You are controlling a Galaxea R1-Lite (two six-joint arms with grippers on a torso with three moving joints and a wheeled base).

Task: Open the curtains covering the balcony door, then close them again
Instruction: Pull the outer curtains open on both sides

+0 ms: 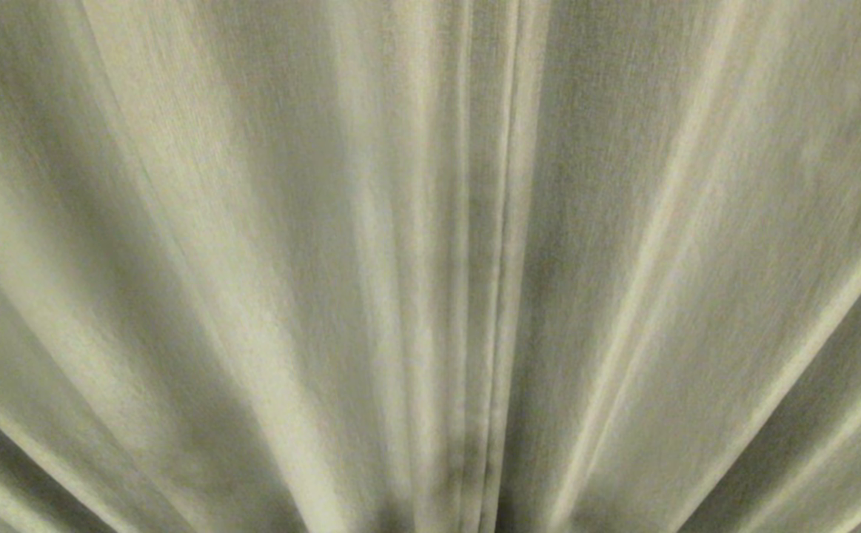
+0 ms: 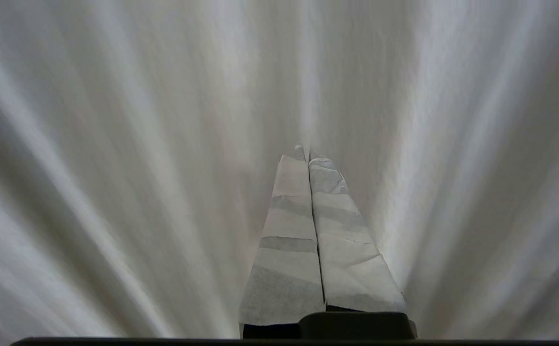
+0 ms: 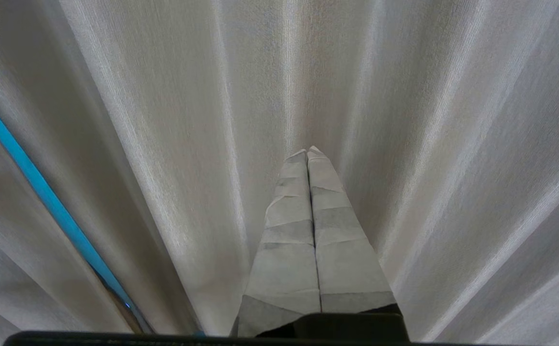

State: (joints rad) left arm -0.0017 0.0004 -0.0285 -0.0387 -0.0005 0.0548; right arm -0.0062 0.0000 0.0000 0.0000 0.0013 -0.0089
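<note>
the left gripper (image 2: 308, 156) is clenched on nothing, tips near the curtains (image 1: 252, 266), which fill the head view, drawn shut. their meeting edges (image 1: 500, 296) hang mid-view. the right gripper (image 3: 308, 153) is likewise clenched and empty. best to unclench and pinch one edge before pulling sideways.

Pleated curtains (image 1: 252, 259) are filling the head view edge to edge, hiding everything behind them; their tops and hems are running out of frame. Both wrist views are showing more folds behind the gripper fingers. A blue strip (image 3: 34, 182) is passing behind a pleat, its ends cut off.
</note>
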